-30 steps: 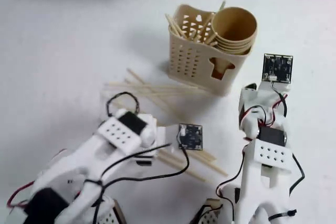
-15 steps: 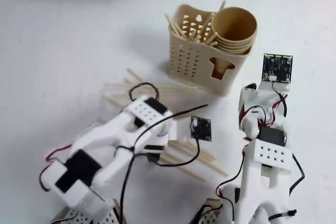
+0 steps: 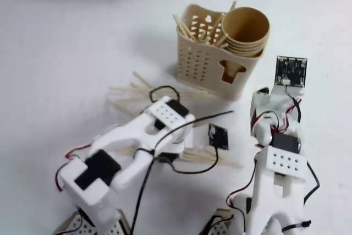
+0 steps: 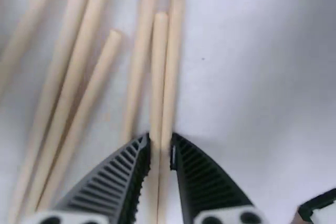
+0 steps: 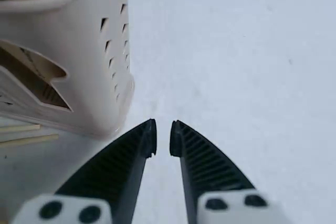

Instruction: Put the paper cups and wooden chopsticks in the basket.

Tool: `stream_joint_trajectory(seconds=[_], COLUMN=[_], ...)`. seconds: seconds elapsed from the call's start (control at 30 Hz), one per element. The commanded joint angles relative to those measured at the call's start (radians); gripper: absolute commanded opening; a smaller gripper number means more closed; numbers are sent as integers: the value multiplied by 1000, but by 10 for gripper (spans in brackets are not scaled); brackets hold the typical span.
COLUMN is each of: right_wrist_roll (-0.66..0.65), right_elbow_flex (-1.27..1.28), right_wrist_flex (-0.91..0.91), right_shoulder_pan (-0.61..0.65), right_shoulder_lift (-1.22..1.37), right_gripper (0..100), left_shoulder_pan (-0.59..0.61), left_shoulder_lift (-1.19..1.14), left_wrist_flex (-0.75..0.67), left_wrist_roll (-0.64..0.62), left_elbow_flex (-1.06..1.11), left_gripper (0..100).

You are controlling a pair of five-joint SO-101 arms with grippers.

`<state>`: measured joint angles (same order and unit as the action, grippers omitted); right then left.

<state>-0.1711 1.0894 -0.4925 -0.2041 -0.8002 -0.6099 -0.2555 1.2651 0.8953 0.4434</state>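
A cream slotted basket (image 3: 208, 61) stands at the back of the table and holds a stack of paper cups (image 3: 245, 29) and several wooden chopsticks (image 3: 190, 26). More chopsticks (image 3: 131, 90) lie loose on the table in front of it. My left arm (image 3: 159, 125) lies across that pile. Its gripper (image 4: 160, 148) is low over the table and shut on two chopsticks (image 4: 159, 66) that run between the jaws, with others (image 4: 79, 77) close beside them. My right gripper (image 5: 161, 137) hangs slightly open and empty just off the basket's corner (image 5: 105, 87).
Some chopstick ends (image 3: 220, 160) stick out from under the left arm toward the right arm (image 3: 278, 152). Bare white table spreads to the left (image 3: 66, 53) and right of the basket. Dark clutter lies beyond the table's far edge.
My left arm has swung right and forward across the loose chopsticks, and its wrist camera has turned. The chopsticks near the front have shifted. The right arm has kept still.
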Motion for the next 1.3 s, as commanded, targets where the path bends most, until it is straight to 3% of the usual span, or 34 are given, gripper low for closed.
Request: stream_joint_trajectory(seconds=[0.0,0.23,0.4,0.6,0.97,1.1,1.27], right_wrist_roll=[9,9,9,9,11,11,11], right_elbow_flex=[-5,-5,-5,-5,-3,-3,-3], right_wrist_flex=[12,12,12,12,10,10,10], right_shoulder_pan=[-8,-8,-10,-10,-22,-25,-24], right_shoulder_lift=[-27,-27,-27,-27,-31,-31,-30], right_gripper=[57,57,57,57,57,57,57], left_shoulder_pan=[-10,-4,2,134,374,390,326], left_shoulder_lift=[1,266,473,625,776,780,776], left_wrist_flex=[55,66,152,250,390,407,319], left_wrist_roll=[-29,-31,-32,-21,-31,-61,-229], left_elbow_flex=[34,221,298,279,-41,-207,-397], left_gripper=[23,23,23,23,24,24,24])
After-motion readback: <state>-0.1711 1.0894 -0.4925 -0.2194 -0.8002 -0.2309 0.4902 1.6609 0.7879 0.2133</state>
